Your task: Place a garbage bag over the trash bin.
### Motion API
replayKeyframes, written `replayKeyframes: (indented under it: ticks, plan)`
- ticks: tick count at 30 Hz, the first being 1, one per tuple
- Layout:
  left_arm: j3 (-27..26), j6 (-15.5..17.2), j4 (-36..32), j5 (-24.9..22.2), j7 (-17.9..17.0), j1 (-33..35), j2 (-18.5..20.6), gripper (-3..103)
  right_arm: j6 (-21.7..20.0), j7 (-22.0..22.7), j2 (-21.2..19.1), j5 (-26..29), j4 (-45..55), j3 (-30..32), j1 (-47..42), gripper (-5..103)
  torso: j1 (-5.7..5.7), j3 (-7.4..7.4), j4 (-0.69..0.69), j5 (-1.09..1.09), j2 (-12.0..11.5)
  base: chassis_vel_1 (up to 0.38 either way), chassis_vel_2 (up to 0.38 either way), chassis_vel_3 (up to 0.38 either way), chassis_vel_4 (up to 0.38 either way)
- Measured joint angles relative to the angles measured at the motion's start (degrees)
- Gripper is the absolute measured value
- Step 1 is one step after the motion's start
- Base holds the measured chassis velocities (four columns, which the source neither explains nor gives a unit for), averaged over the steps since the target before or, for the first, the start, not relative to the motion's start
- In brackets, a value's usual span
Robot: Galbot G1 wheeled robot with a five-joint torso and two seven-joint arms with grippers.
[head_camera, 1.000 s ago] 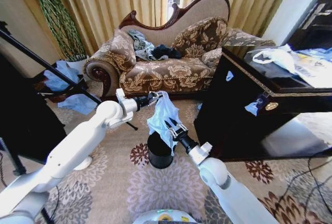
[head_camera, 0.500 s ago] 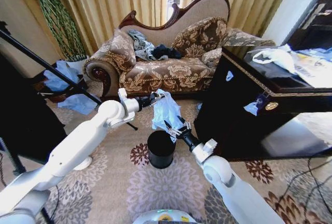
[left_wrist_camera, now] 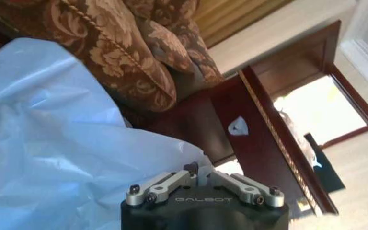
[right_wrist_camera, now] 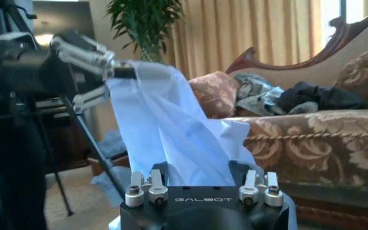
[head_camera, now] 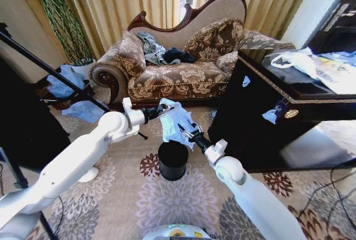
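Pale blue garbage bag (head_camera: 176, 122) stretched between left gripper (head_camera: 162, 108) and right gripper (head_camera: 189, 134), the left pinched closed on an edge, the right open around the bag, above and just beyond the trash bin (head_camera: 172, 160). Widen the mouth evenly before lowering over the rim.

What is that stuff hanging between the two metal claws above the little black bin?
A pale blue garbage bag, stretched between the left gripper and the right gripper, only the left shut on it. The head view shows it above the trash bin.
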Motion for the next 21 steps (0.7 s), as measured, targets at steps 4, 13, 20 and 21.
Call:
replayKeyframes:
  ticks: [4,13,20,21]
  plan:
    - [-0.3,0.3,-0.3,2.1,2.5,1.6,0.5,0,-1.3,-1.8,-3.1,3.7,1.3,-0.1,0.6,70,0.0,0.0,0.0,0.0,0.0,0.0,0.0,0.0,0.0]
    - [-0.1,1.1,2.6,5.1,6.7,1.1,0.9,0,-1.1,-7.5,-8.4,6.1,6.5,7.4,-7.8,95,0.0,0.0,-0.02,0.01,0.0,0.0,0.0,0.0,0.0]
    - [0.3,2.2,3.1,8.0,10.7,0.5,3.2,0,2.5,-9.3,-9.1,1.5,7.0,14.1,-13.6,100,0.0,0.0,-0.01,0.0,0.0,0.0,0.0,0.0,0.0]
    - [0.3,2.2,3.1,8.1,10.8,0.5,3.4,0,3.3,-9.0,-8.6,0.1,6.6,14.4,-14.0,100,0.0,0.0,-0.01,0.0,0.0,0.0,0.0,0.0,0.0]
